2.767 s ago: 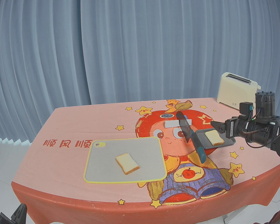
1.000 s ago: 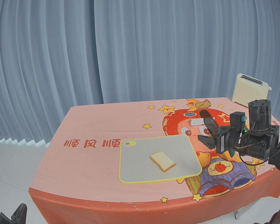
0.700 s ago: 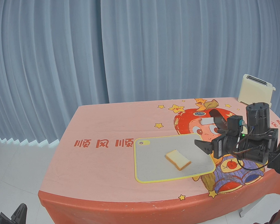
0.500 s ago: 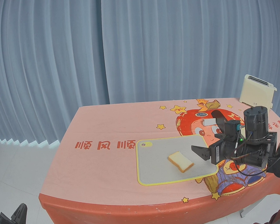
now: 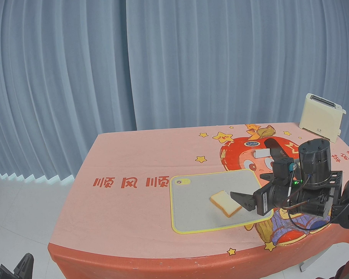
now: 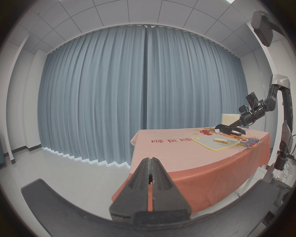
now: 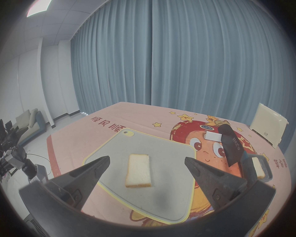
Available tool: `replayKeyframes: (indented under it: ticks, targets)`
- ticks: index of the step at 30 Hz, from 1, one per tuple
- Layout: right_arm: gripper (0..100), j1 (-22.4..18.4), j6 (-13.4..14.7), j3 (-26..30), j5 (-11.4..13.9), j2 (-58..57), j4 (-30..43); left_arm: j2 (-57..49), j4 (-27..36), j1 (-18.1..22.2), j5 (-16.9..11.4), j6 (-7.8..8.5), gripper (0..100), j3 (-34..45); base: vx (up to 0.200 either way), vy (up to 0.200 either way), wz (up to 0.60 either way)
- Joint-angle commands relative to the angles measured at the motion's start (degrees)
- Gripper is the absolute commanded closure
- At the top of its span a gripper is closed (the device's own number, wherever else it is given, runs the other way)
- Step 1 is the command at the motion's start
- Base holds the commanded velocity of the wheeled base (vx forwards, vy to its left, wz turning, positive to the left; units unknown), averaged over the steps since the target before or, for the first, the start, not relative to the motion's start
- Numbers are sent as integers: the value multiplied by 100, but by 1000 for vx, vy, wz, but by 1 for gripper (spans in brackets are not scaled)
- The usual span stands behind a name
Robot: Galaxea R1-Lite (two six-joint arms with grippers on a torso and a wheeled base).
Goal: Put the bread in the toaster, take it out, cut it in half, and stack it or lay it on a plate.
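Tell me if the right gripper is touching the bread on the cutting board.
Apart. The right wrist view shows bare cutting board between the bread and each open finger of the right gripper.

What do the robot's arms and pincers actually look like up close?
The right arm is black, with a stout cylinder at the wrist, loose black cables, a green light and a white label. The right gripper has two pointed, wedge-shaped black fingers. The left gripper is black too, with the orange tablecloth showing between its fingers.
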Motion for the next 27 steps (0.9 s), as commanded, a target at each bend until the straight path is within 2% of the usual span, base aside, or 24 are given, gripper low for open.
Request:
replayKeyframes:
  ticks: [1,13,20,27]
  targets:
    - [0,60,0,11,-10,27,-5,8,-4,0,3,-1,100,101,0,0,0]
    - [0,95,0,-16,-133,35,-31,8,-4,0,3,-1,100,101,0,0,0]
    - [0,122,0,55,-336,211,-664,8,-4,0,3,-1,100,101,0,0,0]
    - [0,157,0,81,-344,220,-726,8,-4,0,3,-1,100,101,0,0,0]
